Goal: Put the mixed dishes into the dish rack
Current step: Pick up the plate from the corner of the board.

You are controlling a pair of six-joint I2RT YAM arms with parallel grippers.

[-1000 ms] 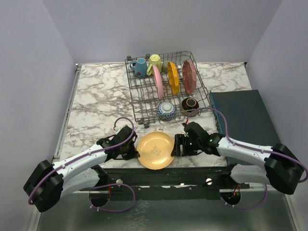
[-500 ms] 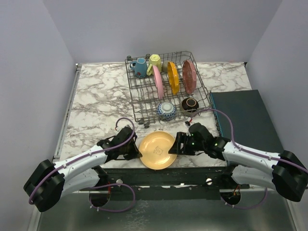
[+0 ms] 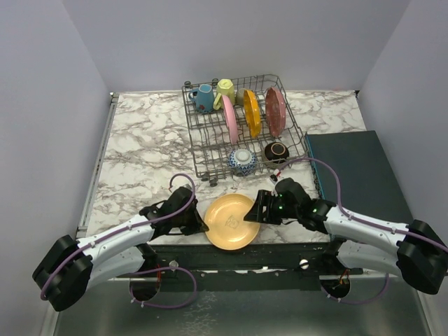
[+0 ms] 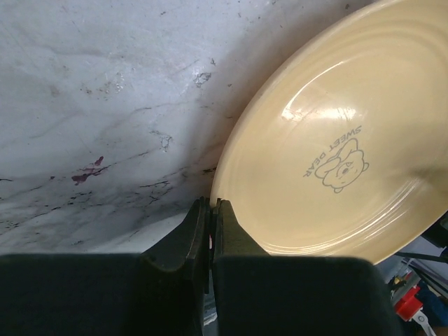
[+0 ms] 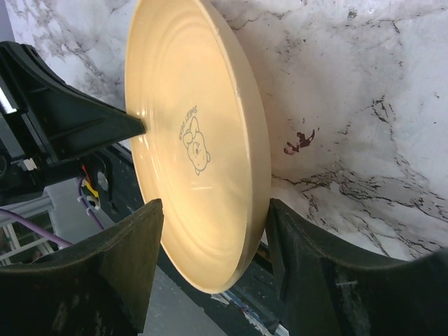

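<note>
From above, the yellow plate (image 3: 231, 221) lay at the near edge of the marble table (image 3: 140, 147), partly past that edge, with a gripper on each side of it. The left gripper (image 3: 198, 222) met its left rim and the right gripper (image 3: 257, 213) its right rim, so both arms were about equally near. The dish rack (image 3: 199, 143) stood farther back, almost straight beyond the plate, and held mugs, three upright plates and two bowls. Its front left rows of tines were bare. In the left wrist view, the left gripper (image 4: 211, 204) was clenched, its two fingers pressed together and their tips pinching the plate's edge (image 4: 220, 189). It seemed to grasp the plate rather than brace it. The plate's printed bear (image 4: 339, 164) faced up. In the right wrist view, the plate (image 5: 189, 105) stood tilted off the marble, its rim running away from the camera and its lower edge hanging over the table's front. The right gripper (image 5: 213, 210) was spread with one finger on the plate's face side and the other behind its rim. Whether the pads had met it could not be told. The left arm's dark fingertip (image 5: 91, 122) touched the far rim. The coming move probably turned on this straddle: the rim lay edge-on between the right jaws, ready for a pinch and a carry back toward the rack.
</note>
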